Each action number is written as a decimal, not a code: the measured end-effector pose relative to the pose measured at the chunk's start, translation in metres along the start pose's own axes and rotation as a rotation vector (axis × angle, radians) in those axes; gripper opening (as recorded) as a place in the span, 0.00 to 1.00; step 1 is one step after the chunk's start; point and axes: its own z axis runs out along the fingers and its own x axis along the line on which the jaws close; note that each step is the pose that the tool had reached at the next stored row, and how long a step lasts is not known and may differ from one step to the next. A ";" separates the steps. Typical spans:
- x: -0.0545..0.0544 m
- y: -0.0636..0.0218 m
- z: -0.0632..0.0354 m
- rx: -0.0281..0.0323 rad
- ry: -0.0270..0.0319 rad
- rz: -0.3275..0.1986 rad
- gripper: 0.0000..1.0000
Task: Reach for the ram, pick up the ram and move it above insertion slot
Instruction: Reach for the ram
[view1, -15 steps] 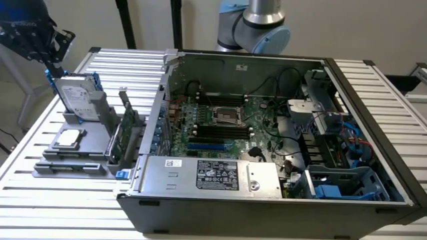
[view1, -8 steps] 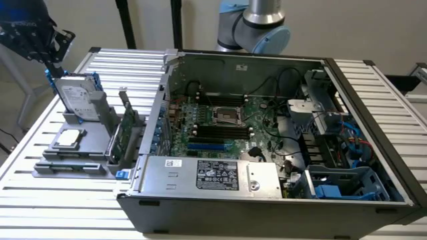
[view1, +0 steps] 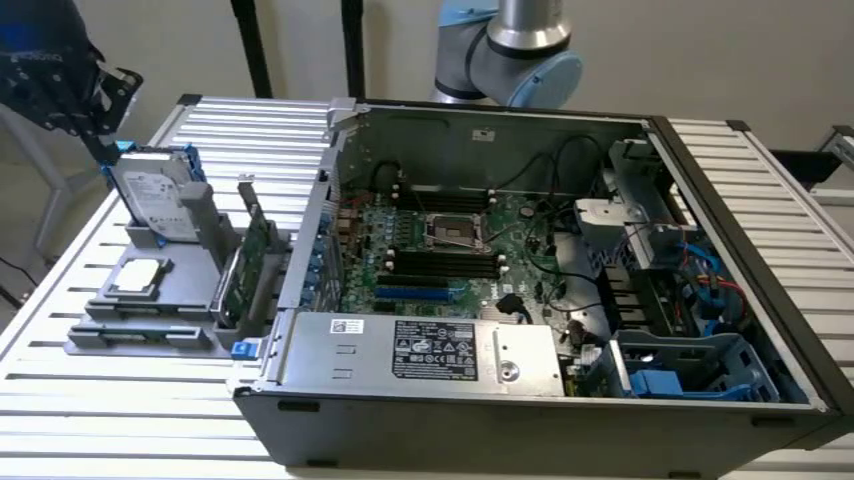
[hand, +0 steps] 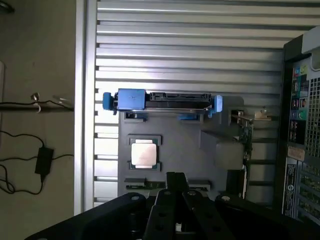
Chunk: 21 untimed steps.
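**Reach under way, ram not yet taken**

At the exterior view's left, hand (view1: 102, 145) hovering over the upright hard drive (view1: 154, 195) in the grey holder (view1: 127, 335), fingers together on nothing. Ram presumably standing in that holder, not told apart from the green card (view1: 238, 280). Grasp calls for parted fingers squared to a thin edge. Rightward, open computer case (view1: 534, 430) on ribbed metal tabletop (view1: 787, 190); pale wall (view1: 694, 60) behind.

A grey plastic holder (view1: 134, 335) sits on the slatted metal worktop (view1: 80, 400), beneath the black tool (view1: 102, 146), at the exterior view's left of the open grey computer case (view1: 400, 420).
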 end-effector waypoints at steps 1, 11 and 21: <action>0.000 -0.0044 0.0000 0.0000 0.0000 0.000 0.11; 0.001 -0.0477 0.0006 0.0001 0.0002 -0.003 0.11; 0.001 -0.0713 0.0007 0.0000 0.0003 -0.008 0.11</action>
